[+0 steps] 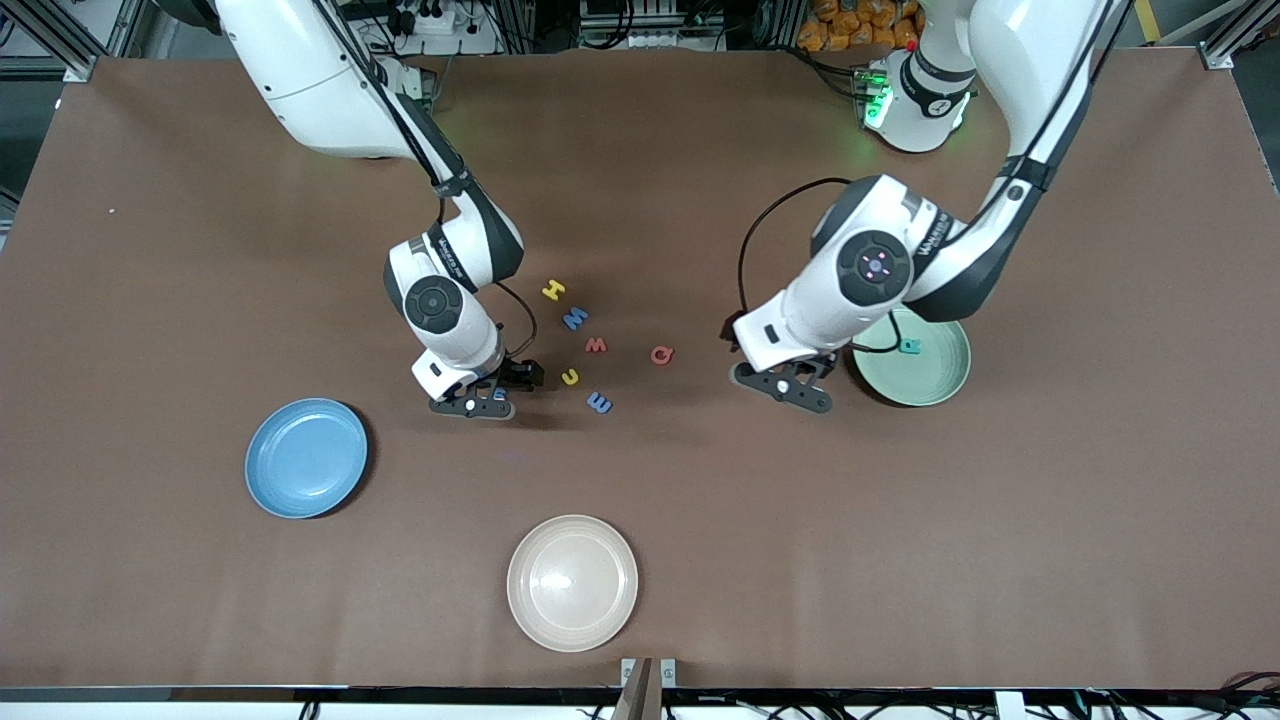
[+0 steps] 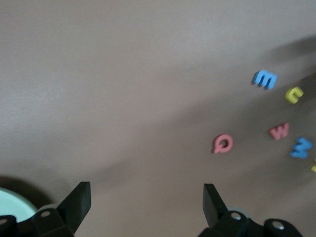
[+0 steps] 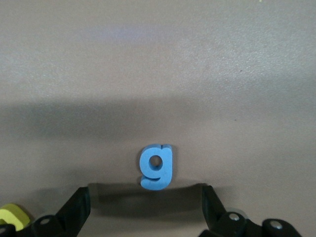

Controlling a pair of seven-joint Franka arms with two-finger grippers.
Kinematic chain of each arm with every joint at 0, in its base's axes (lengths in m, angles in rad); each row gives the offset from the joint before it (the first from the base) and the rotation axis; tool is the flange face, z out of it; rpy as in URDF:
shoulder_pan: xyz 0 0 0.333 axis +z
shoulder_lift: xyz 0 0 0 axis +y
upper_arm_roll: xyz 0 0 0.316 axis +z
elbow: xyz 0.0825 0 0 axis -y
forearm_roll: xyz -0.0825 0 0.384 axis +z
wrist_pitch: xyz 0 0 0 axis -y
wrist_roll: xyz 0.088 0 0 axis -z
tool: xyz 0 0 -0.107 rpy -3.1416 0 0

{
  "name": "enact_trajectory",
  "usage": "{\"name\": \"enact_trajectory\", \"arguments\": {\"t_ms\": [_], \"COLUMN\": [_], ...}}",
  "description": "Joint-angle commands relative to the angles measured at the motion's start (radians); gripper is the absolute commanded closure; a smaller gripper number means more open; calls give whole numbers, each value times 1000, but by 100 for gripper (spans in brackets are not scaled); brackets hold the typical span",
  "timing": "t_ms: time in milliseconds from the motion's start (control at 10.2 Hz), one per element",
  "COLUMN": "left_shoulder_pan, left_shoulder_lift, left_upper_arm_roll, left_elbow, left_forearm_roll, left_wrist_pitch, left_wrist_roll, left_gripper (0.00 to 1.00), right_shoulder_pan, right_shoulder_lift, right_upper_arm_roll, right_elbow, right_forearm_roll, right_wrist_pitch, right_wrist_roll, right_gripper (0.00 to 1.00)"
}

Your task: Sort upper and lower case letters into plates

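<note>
Gaping right gripper [image 3: 143, 207] straddles blue g [image 3: 157, 166].

A wide brown matte counter [image 1: 200, 620] fills nearly the whole front view, evenly lit, with soft shadows at its middle. Along its top edge run silver aluminium frame rails [image 1: 60, 40], black cables [image 1: 640, 25] and a pile of orange objects [image 1: 850, 25]. A green indicator light [image 1: 878, 100] glows there.
</note>
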Motion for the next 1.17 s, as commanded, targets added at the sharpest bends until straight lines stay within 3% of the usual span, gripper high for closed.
{"name": "enact_trajectory", "arguments": {"t_ms": [0,195,293,391,489,586,880,1075], "left_shoulder_pan": [-40,-72,-81,-87,-97,-97,-119,-207], "left_shoulder_lift": [37,46,49,54,60,62,126,131], "left_upper_arm_roll": [8,14,14,14,14,14,14,80], "left_elbow": [31,37,39,48,49,51,121,131], "left_forearm_roll": [-6,24,55,84,99,100,106,112], "left_wrist_pitch": [65,105,110,116,116,117,140,153], "left_wrist_roll": [-73,-173,-222,-254,-262,-262,-265,-374], "left_gripper": [0,0,0,0,0,0,0,0], "right_shoulder_pan": [-11,-17,-17,-17,-17,-27,-48,-71], "right_shoulder_lift": [8,8,8,8,7,8,7,-8], "right_upper_arm_roll": [2,2,2,2,2,4,4,4], "right_elbow": [18,18,16,18,19,25,28,30], "right_forearm_roll": [-1,-2,-2,-4,-24,-50,-51,-50], "right_wrist_pitch": [5,4,4,4,-1,-8,-10,-12], "right_wrist_roll": [-5,-5,-6,-14,-17,-19,-22,-42], "right_gripper": [0,0,14,56,83,100,100,100]}}
